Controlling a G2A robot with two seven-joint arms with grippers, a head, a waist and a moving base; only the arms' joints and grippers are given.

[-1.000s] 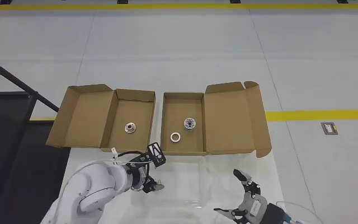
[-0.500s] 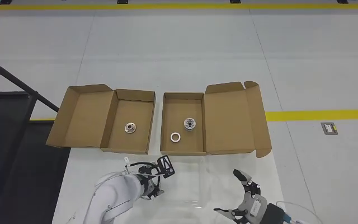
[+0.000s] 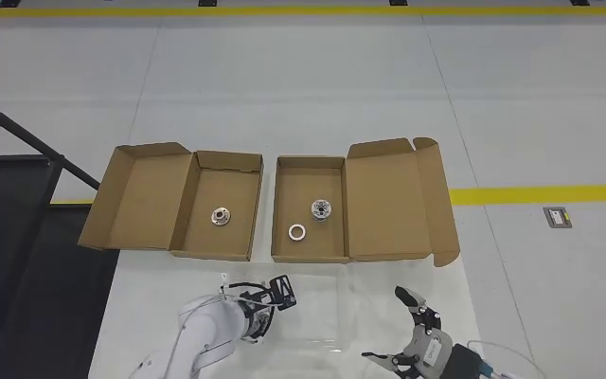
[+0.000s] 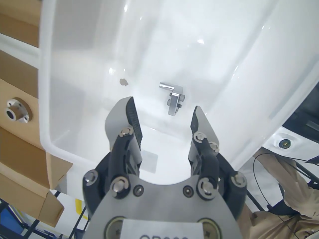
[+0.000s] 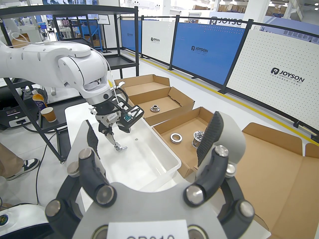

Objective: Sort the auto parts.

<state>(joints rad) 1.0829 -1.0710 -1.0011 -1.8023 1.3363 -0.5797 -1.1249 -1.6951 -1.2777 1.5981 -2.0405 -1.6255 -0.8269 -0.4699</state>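
A small silver clamp-like part (image 4: pixel 173 98) lies on the floor of the white bin (image 4: pixel 45 80). My left gripper (image 4: pixel 163 110) hangs open well above it, touching nothing. From the right wrist view, the left gripper (image 5: pixel 112 138) reaches down toward the part (image 5: pixel 121 148). My right gripper (image 5: pixel 152 138) stands open at the table's near edge, holding nothing. The left cardboard box (image 3: pixel 222 171) holds a flanged hub (image 3: pixel 220 216). In the right box (image 3: pixel 310 171) lie a ring (image 3: pixel 297 231) and a round metal hub (image 3: pixel 322 208).
Both boxes have their lids folded outward, the right one's flap (image 3: pixel 393 204) wide open. A small dark speck (image 4: pixel 123 82) lies in the bin near the part. A black rack (image 5: pixel 37 115) with a paper cup stands left of the table.
The left arm has swung right and come down over the silver part. The right arm has kept still.
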